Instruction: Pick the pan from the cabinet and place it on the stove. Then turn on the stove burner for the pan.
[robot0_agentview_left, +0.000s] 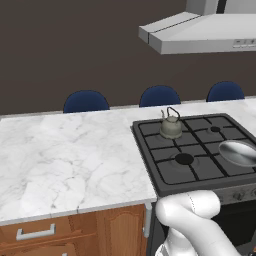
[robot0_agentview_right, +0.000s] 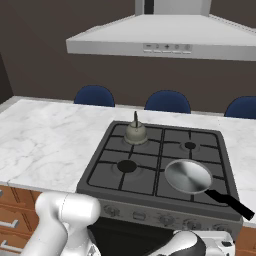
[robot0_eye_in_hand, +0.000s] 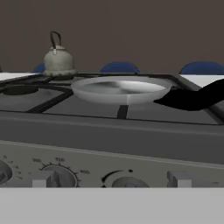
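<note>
left base view: pan (robot0_agentview_left: 239, 151) rests on stove (robot0_agentview_left: 195, 155), front right burner. right base view: pan handle (robot0_agentview_right: 230, 202) points toward the front right corner. hand view: knobs (robot0_eye_in_hand: 59, 176) lie directly ahead, low, beneath the pan; pincer judged open, empty.

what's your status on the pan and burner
Gripper open, empty, facing the knobs. Pan on the stove, front right burner. Kettle back left, clear.

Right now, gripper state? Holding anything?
Gripper: open, holding nothing. It is low in front of the stove knobs; the pan sits on the front right burner, not gripped.
</note>
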